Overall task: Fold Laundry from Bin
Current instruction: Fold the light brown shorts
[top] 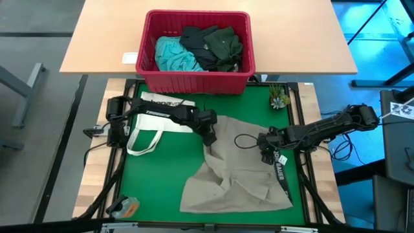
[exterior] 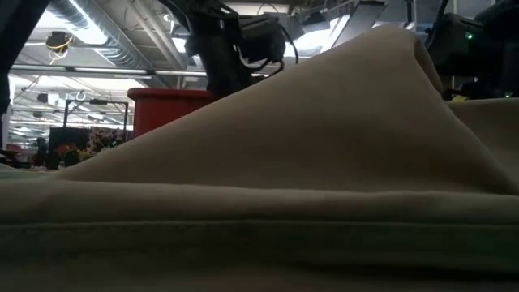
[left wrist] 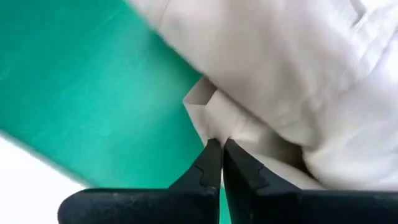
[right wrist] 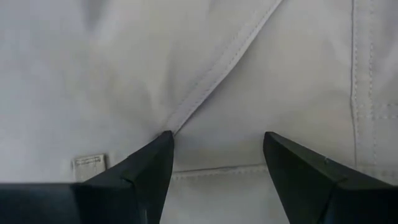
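A khaki-tan garment (top: pixel 242 171) lies crumpled on the green mat (top: pixel 162 175); it also fills the low view (exterior: pixel 308 146). My left gripper (top: pixel 208 137) is shut on its left edge. My right gripper (top: pixel 266 154) stands open over the garment's right half, fingers pointing down on either side of a seam (right wrist: pixel 211 81). The red bin (top: pixel 194 81) sits at the far edge and holds a turquoise garment (top: pixel 173 55), a dark grey one (top: pixel 197 42) and a dark green one (top: pixel 225 46). My left gripper pinches a small folded corner of the khaki garment's left edge (left wrist: pixel 210 124) between its two fingertips (left wrist: pixel 211 155). The fingers come from above, slanting down. The pinched cloth stands a little above the mat; the rest lies on it. Whether my right gripper's fingertips (right wrist: pixel 163 144) touch the cloth I cannot tell.
A white tote bag (top: pixel 162 113) lies on the mat's far left, under my left arm. A small green plant (top: pixel 279 97) stands at the far right corner. An orange-and-grey object (top: pixel 125 207) lies at the near left. A black lettered waistband runs along the khaki garment's right edge.
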Robot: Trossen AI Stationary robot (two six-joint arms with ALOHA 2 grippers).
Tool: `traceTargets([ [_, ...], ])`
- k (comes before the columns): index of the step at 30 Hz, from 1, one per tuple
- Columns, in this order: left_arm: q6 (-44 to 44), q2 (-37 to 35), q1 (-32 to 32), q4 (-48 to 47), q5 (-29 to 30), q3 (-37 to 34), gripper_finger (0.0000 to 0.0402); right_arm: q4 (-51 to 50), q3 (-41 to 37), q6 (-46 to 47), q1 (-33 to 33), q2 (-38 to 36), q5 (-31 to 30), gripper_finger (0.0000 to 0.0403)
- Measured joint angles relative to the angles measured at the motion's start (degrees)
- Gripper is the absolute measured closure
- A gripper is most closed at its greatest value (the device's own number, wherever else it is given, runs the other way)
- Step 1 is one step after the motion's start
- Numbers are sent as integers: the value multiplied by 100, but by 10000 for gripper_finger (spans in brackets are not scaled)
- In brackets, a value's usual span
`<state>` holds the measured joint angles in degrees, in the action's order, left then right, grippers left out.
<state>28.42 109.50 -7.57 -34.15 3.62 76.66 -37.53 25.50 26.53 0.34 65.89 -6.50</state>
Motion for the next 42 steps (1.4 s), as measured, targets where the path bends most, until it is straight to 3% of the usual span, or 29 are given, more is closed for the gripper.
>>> traceTargets([
  [17,628,-92,223,-2735,115,5,401,-291,-2,643,0,0,-11,152],
  [28,1199,-92,871,-3467,-726,7,399,-281,-7,644,0,2,-3,152],
  [42,1196,-92,939,-3463,-743,7,274,-263,-11,644,0,4,3,152],
])
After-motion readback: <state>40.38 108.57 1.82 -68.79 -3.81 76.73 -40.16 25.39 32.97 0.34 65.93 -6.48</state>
